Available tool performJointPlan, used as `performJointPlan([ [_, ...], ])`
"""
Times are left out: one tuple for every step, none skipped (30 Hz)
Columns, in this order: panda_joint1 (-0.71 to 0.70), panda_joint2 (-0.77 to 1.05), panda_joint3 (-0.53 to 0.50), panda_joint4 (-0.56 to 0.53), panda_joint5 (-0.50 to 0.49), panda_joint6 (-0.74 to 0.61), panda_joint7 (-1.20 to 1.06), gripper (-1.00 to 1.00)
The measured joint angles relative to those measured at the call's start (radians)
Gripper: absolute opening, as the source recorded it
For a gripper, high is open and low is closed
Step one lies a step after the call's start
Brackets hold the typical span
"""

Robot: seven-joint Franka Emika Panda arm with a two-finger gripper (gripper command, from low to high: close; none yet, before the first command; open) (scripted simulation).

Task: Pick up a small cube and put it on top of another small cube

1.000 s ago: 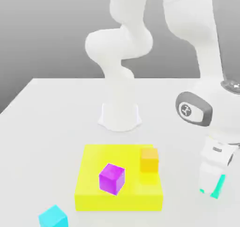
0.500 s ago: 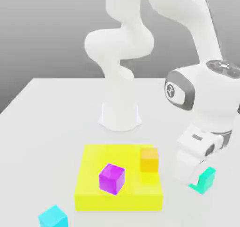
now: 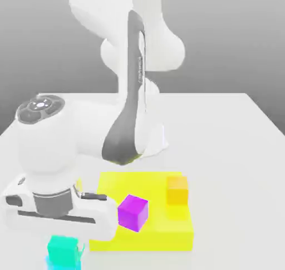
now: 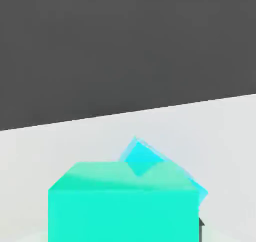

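White bench [image 3: 234, 152] carries a yellow slab [image 3: 150, 188] bearing magenta [image 3: 133, 212] and orange [image 3: 177, 189] cubes, beside the teal-green cube [image 3: 62, 249] sitting on the sky-blue cube [image 4: 142, 156]; pincer state I cannot tell.

Teal-green cube [image 3: 62, 249] atop cyan cube [image 3: 51, 263]
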Motion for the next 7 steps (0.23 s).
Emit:
performJointPlan([
  [0.0,0.0,0.0,0.0,0.0,0.0,0.0,1.0],
  [0.0,0.0,0.0,0.0,0.0,0.0,0.0,1.0],
  [-0.009,0.015,-0.001,0.006,0.007,0.009,-0.002,1.0],
  [-0.009,0.004,-0.006,0.008,0.003,-0.003,0.002,1.0],
  [-0.006,-0.02,-0.014,0.007,-0.006,-0.026,0.009,1.0],
  [-0.002,-0.049,-0.021,0.006,-0.018,-0.054,0.018,1.0],
  [0.001,-0.082,-0.027,0.005,-0.032,-0.085,0.028,1.0],
])
